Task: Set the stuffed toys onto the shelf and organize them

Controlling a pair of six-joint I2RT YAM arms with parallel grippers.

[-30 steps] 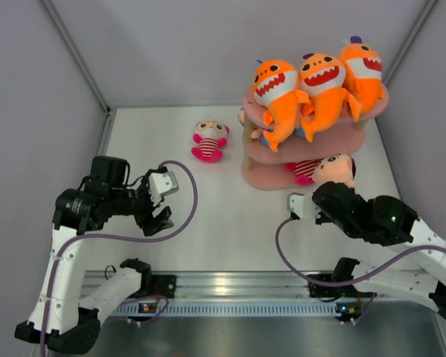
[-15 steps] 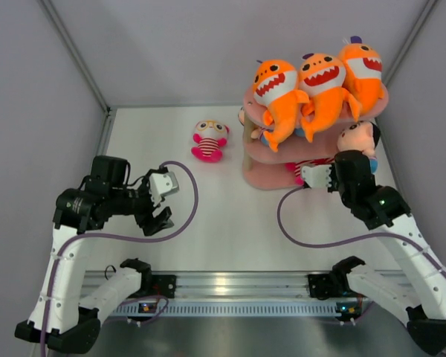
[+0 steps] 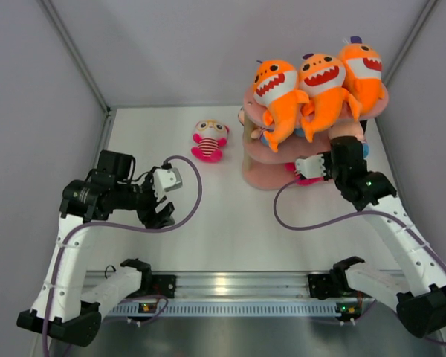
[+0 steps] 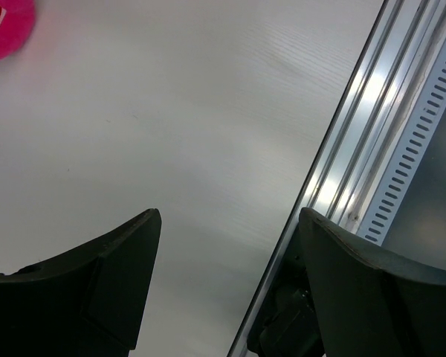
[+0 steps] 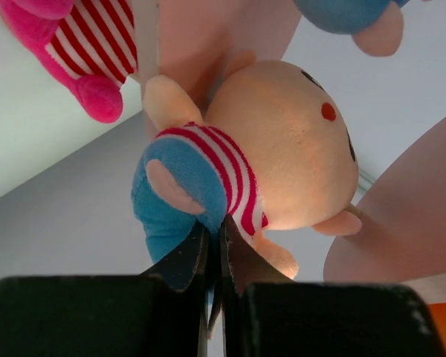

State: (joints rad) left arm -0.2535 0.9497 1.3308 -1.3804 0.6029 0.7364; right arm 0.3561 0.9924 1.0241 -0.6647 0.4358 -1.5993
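Right hand [image 5: 214, 239] pinched on blue-suited doll [image 5: 282, 163], held at shelf [image 3: 264, 181] middle tier, 3 o'clock end; doll best pushed well inward before release. Left hand [image 4: 229, 223] spread, empty. Striped doll [image 3: 209, 140] on tabletop, shelf's 9 o'clock

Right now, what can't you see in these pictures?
Top view: pink three-tier shelf, lower boards covered by orange shark plushes and right arm.
Left wrist view: a pink toy, cut off by the corner.
Right wrist view: a pink-striped doll, cut off by the top edge.
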